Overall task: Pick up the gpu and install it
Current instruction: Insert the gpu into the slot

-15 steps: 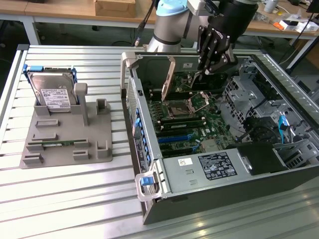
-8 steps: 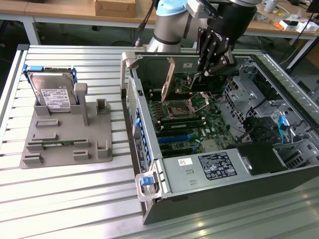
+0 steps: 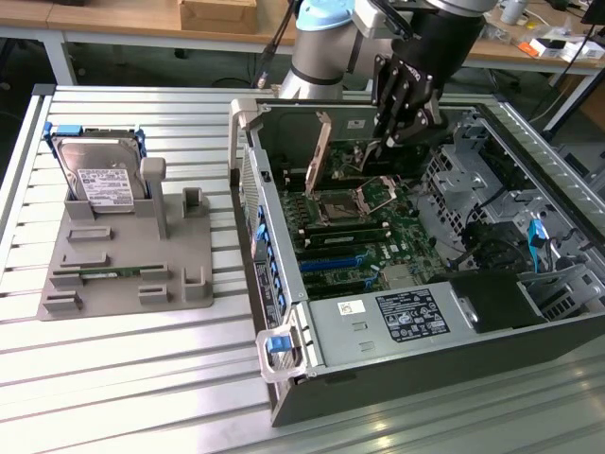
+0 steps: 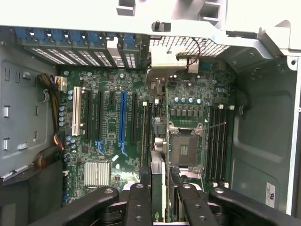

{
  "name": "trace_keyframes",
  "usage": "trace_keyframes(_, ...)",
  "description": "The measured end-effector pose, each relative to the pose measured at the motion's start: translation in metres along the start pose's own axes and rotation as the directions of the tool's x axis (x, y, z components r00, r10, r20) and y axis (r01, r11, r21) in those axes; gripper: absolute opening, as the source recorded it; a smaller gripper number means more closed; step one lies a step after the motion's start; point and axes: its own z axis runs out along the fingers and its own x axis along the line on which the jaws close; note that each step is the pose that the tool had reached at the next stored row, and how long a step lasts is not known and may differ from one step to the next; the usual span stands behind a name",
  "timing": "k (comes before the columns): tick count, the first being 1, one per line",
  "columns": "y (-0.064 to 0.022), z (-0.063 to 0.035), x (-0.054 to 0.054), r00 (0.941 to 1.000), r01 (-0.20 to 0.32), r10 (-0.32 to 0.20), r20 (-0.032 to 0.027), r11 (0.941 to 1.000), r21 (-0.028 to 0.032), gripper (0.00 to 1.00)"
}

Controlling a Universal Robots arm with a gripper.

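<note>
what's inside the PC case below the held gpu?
Motherboard with an open CPU socket, blue and black expansion slots and a silver heatsink. The gpu, edge-on between the fingers, covers a strip of board beside the socket; what lies there can't be seen.

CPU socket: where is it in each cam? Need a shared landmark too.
Exterior view: CPU socket in the middle of the motherboard.
Wrist view: CPU socket between the memory slots and the gripped gpu.
Shared landmark: memory slots, alongside the socket.

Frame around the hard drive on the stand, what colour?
Blue; the frame shows best in the exterior view.
</note>
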Motion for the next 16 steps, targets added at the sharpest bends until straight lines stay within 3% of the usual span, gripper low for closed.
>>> trace_keyframes(16,-0.0002,0.0069,0.0004,1.0,0.0,0.0,0.0001,1.0,0.0001,0.27)
